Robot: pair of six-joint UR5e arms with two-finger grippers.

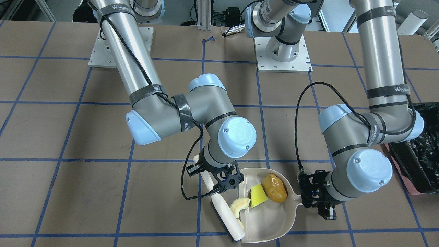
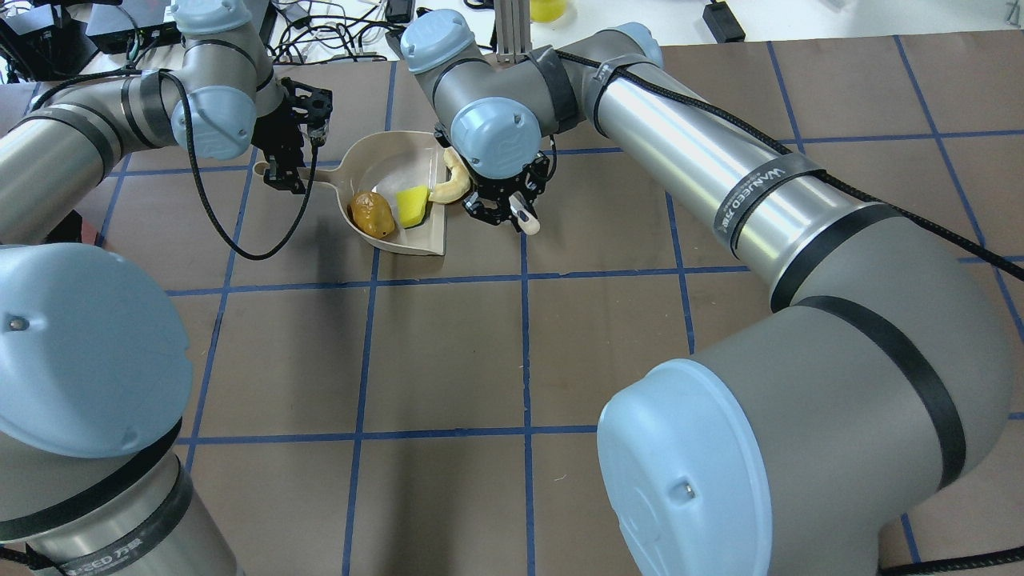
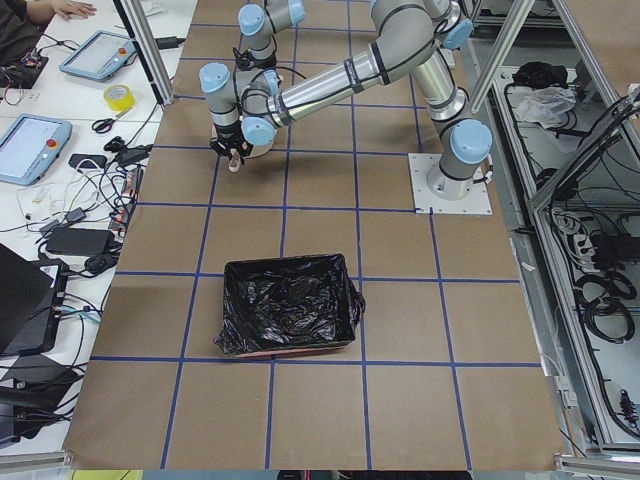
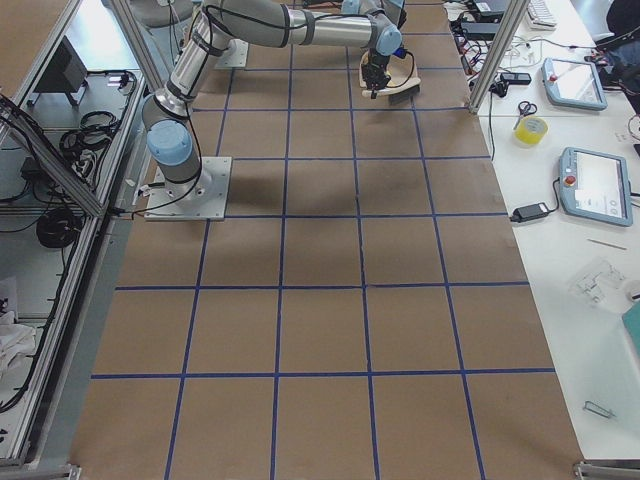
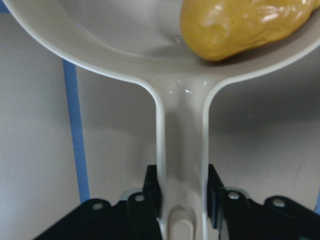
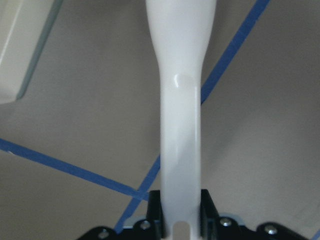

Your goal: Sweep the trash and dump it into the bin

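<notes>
The beige dustpan (image 1: 271, 223) lies flat on the table. My left gripper (image 1: 320, 202) is shut on its handle (image 5: 182, 150). The trash is three pieces. An amber-orange lump (image 1: 274, 188) and a yellow sponge wedge (image 1: 258, 195) rest inside the pan. A cream crescent slice (image 1: 239, 207) straddles the pan's open lip, touching the brush (image 1: 223, 212). My right gripper (image 1: 224, 178) is shut on the white brush handle (image 6: 181, 125), and the brush lies along the pan's mouth. The bin (image 3: 290, 305), lined with a black bag, stands well away from the pan on my left side.
Brown table covering with a blue tape grid (image 2: 524, 344). Both arm bases are bolted on white plates (image 1: 283, 55). In the left side view, tablets, tape and cables lie on a side bench (image 3: 60, 150) beyond the table edge.
</notes>
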